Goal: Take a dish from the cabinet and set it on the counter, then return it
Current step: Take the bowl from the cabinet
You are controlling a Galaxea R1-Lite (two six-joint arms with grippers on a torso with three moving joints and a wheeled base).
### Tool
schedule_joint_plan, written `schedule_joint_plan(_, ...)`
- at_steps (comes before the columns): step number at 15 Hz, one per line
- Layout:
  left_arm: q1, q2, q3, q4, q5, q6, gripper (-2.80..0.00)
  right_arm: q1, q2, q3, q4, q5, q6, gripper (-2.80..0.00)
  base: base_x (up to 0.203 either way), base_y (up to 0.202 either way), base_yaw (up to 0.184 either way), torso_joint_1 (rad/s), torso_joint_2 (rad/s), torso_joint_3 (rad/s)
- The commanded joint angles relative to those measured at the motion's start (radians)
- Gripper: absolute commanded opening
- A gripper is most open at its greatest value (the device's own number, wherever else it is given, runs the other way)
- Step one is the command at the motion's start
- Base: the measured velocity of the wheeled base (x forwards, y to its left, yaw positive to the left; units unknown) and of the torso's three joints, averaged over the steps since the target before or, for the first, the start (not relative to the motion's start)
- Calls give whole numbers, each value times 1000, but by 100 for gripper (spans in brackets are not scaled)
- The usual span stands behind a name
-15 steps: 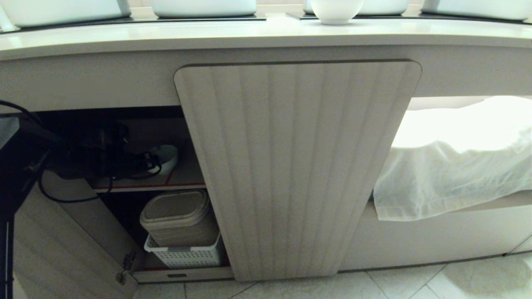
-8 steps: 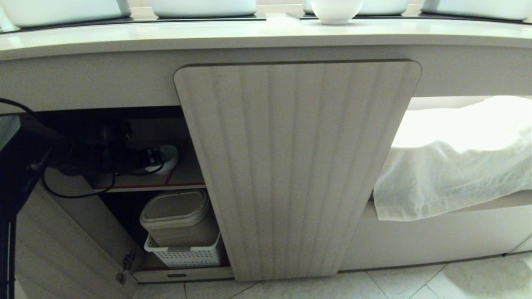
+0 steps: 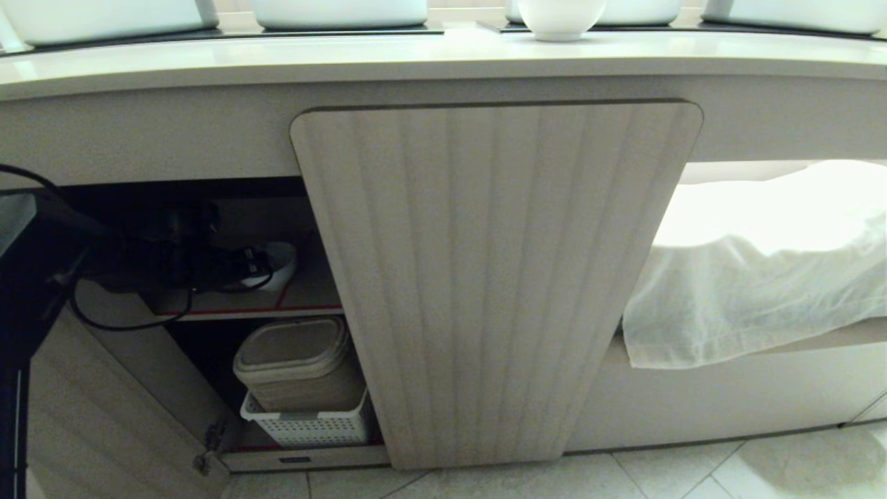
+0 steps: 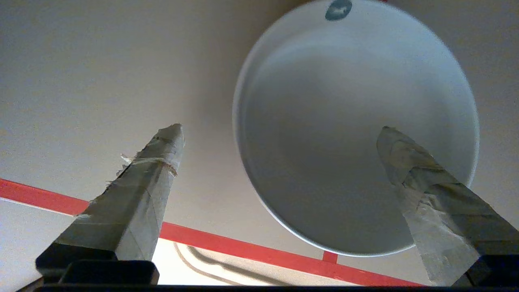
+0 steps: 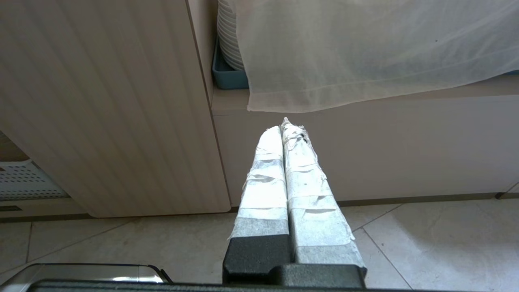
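Counter (image 3: 443,59) is running across the top of the head view, with a plain white bowl (image 3: 560,17) sitting on it toward the near edge. Below it, the cabinet (image 3: 495,277) is showing its left bay open, the middle door shut. The left arm is reaching into that dark bay over the shelf (image 3: 305,294) edged in red. Compared with a second ago, the left gripper (image 3: 253,267) is sitting slightly nearer the dish (image 3: 280,263) on that shelf, barely creeping now. In the left wrist view the left gripper (image 4: 279,134) is standing wide open, one finger (image 4: 409,162) over the dish (image 4: 352,125) and the other outside its rim, gripping nothing. Closing on the rim looks like the next step. The right gripper (image 5: 286,129) is hanging parked near the floor, fingers pressed together and empty.
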Motion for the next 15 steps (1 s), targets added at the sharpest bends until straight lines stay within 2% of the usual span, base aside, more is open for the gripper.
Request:
schedule_joint_plan(1,0,6,0,1,0,-2,0,0,0,0,0,0,-1,-280,0,0,0,0,0,0)
schedule_joint_plan(7,2,12,0,5,0,-4,0,0,0,0,-1,0,-1,-280,0,0,0,0,0,0)
schedule_joint_plan(15,5,16,-44,82,1,-4,0,0,0,0,-1,0,0,-280,0,0,0,0,0,0)
